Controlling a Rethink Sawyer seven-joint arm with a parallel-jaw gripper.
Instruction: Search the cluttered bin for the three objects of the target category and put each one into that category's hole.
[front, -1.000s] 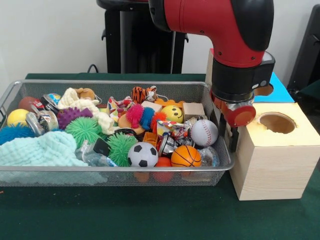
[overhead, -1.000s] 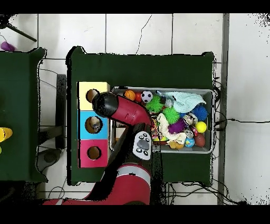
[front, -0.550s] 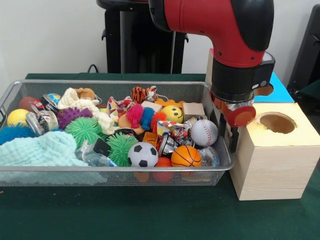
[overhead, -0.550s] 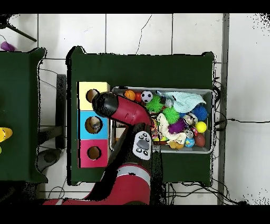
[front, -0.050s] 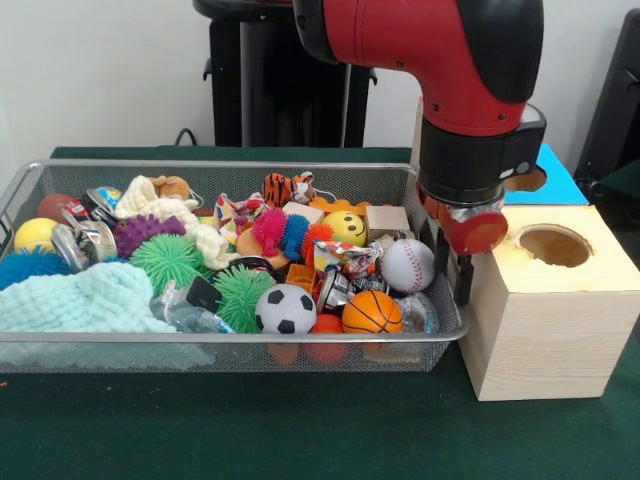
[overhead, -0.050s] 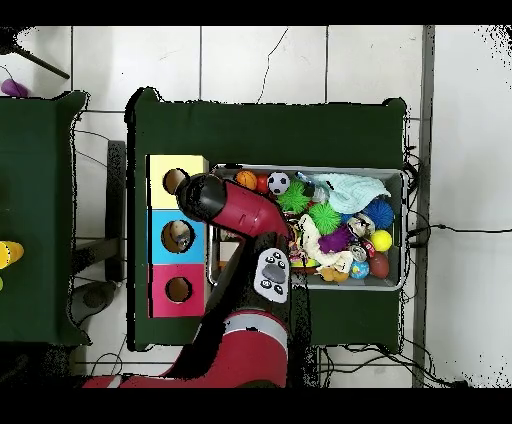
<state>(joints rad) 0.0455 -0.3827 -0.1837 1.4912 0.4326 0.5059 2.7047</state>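
Note:
The wire bin (front, -0.050s: 230, 343) holds a heap of toys. At its right end lie a baseball (front, -0.050s: 408, 265), a basketball (front, -0.050s: 372, 312) and a soccer ball (front, -0.050s: 286, 309), with a yellow smiley ball (front, -0.050s: 345, 227) behind them. My gripper (front, -0.050s: 452, 285) hangs over the bin's right wall, next to the wooden box (front, -0.050s: 545, 310) with its round hole (front, -0.050s: 555, 245). It is open and holds nothing. In the overhead view the arm's wrist (overhead, -0.050s: 202, 197) hides the gripper between the bin (overhead, -0.050s: 392, 284) and the yellow box (overhead, -0.050s: 160, 168).
Spiky green balls (front, -0.050s: 168, 260), a light green cloth (front, -0.050s: 85, 300), plush toys and a tiger toy (front, -0.050s: 287, 187) fill the bin. Three boxes stand in a row: yellow, blue (overhead, -0.050s: 157, 236) with something in its hole, and pink (overhead, -0.050s: 158, 290).
The arm has shifted very slightly toward the bin; the toys have not moved.

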